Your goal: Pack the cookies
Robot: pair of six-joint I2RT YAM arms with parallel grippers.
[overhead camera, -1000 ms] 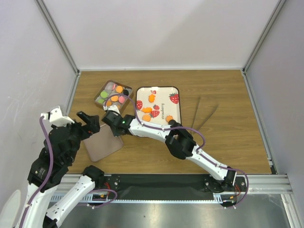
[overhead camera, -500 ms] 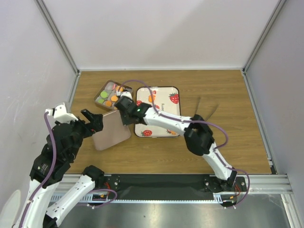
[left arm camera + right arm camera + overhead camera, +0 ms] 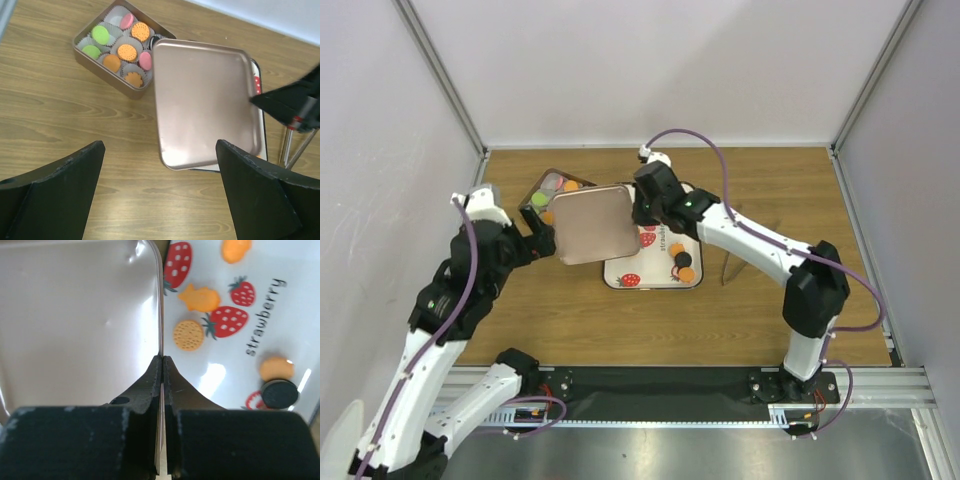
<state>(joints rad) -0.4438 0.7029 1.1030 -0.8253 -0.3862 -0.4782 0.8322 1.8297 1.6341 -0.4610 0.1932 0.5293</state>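
Note:
A brown tin at the back left holds cookies in paper cups: green, orange and pink. My right gripper is shut on the right edge of the tin's rose-gold lid. It holds the lid above the tin's right side and the strawberry tray. The lid's edge sits between the shut jaws. Loose cookies lie on the tray: an orange one, another orange one and a black one. My left gripper is open and empty, just left of the lid.
Thin metal tongs lie on the wooden table right of the tray. Grey walls close in the left, back and right sides. The tray has printed red strawberries.
My right gripper has lifted the lid off the table at the left and carried it up and right, over the tin and tray. My left arm has moved toward the tin.

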